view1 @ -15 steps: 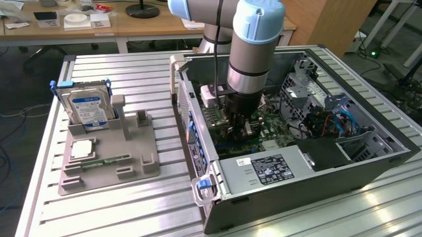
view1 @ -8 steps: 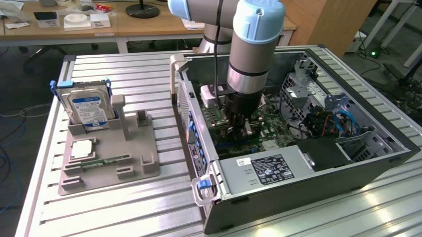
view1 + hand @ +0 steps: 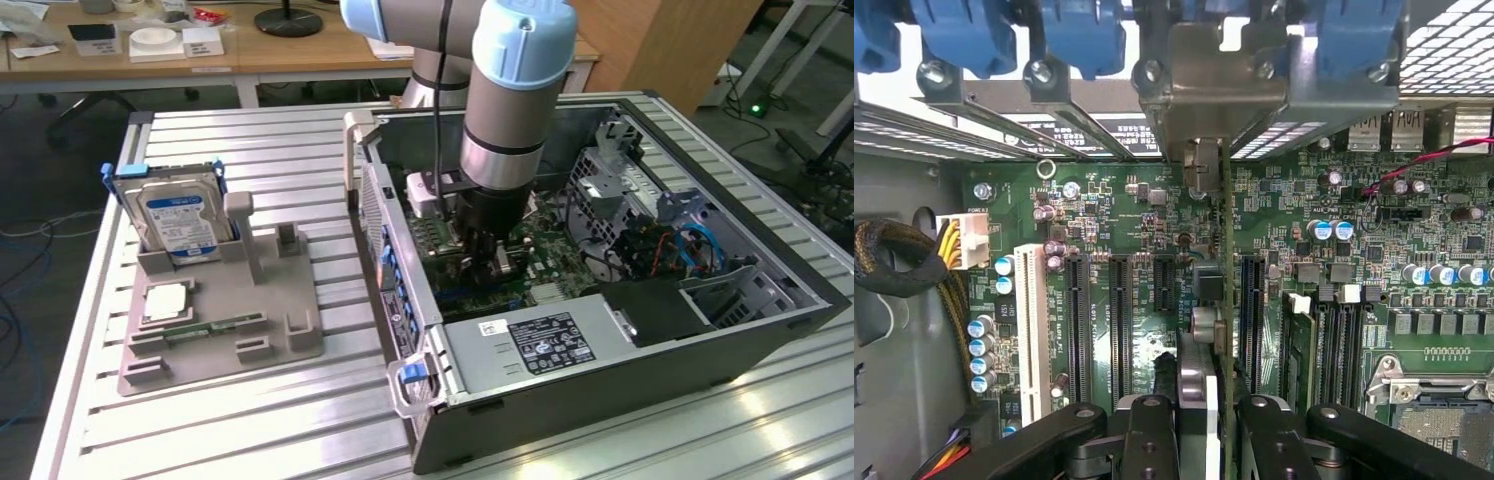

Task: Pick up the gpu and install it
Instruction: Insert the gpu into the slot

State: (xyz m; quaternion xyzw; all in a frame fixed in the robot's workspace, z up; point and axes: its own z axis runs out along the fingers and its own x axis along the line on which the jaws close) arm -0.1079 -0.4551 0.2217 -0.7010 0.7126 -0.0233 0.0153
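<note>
The gpu (image 3: 1225,250) shows edge-on in the wrist view: a thin green board with a dark cooler block, standing upright over the motherboard (image 3: 1144,210) among the black expansion slots (image 3: 1074,310). Its silver end bracket (image 3: 1224,90) lies at the case's rear slot frame, under the blue clips (image 3: 1079,30). My gripper (image 3: 1206,420) is shut on the card's near end, one black finger (image 3: 1149,430) on each side. In the exterior view my gripper (image 3: 481,262) reaches down inside the open computer case (image 3: 747,300). Whether the card sits in a slot I cannot tell.
The case's walls, the drive cage (image 3: 627,190) and the power supply (image 3: 534,342) surround the arm. On the exterior view's left, a grey holder (image 3: 267,345) carries a silver hard drive (image 3: 180,215), a memory stick (image 3: 214,325) and a square chip (image 3: 167,300).
</note>
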